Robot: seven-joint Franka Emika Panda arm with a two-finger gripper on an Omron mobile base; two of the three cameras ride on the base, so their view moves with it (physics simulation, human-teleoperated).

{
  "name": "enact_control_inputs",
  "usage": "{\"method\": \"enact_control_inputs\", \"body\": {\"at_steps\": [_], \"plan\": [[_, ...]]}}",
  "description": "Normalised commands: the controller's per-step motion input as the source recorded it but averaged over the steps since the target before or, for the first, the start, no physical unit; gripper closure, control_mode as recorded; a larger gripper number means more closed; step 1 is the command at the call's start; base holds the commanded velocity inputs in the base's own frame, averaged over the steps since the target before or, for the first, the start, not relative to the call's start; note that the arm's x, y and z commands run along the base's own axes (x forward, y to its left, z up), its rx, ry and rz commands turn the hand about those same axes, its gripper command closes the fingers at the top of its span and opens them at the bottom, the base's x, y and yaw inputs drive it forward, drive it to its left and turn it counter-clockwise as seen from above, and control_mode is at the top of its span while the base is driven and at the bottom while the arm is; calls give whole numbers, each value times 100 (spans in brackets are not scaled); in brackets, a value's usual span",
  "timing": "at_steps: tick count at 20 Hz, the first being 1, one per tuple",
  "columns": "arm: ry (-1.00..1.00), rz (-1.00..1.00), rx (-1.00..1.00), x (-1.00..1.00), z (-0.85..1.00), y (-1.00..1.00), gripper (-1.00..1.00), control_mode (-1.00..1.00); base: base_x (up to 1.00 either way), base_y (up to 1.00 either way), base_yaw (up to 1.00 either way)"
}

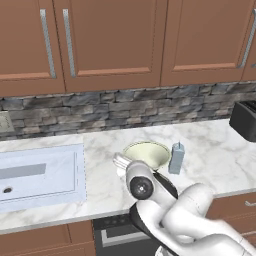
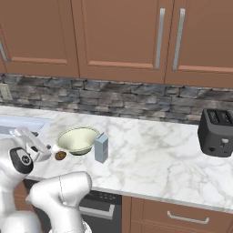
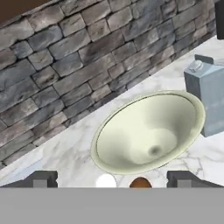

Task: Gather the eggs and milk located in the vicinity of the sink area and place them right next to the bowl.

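Brown egg (image 2: 60,155): speckled, lying on the table just beside the bowl, on the bowl's sink side; in the hand view it sits at the near rim of the bowl.
White egg (image 3: 106,180): on the table just beside the brown egg, at the same near side of the bowl; whether the two eggs touch cannot be told.
Milk (image 1: 176,158): grey-blue carton with a gabled top, upright on the table, just beside the bowl on the side away from the sink.
Bowl (image 1: 148,153): pale cream-green, upright on the marble table, nothing inside it, between the eggs and the milk.
Gripper (image 3: 111,178): jaws spread wide with nothing between them, hovering over the eggs at the bowl's near rim; the two dark fingertips (image 3: 40,179) stand well apart, one to each side of the eggs.
Sink (image 1: 40,172): pale basin with a dark drain hole, set in the table well to the side of the bowl, opposite the milk.
Toaster (image 2: 216,132): black, on the table well apart from the bowl, beyond the milk.
Wall (image 3: 65,65): grey stone backsplash behind the bowl, brown cabinets (image 1: 110,40) above it.
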Motion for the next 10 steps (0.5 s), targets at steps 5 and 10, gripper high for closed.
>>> {"method": "enact_control_inputs", "body": {"at_steps": [5,10], "plan": [[-31,0,6,-15,98,1,-100,-100,0,0,0],[-13,0,0,-31,90,20,-100,-100,0,0,0]]}}
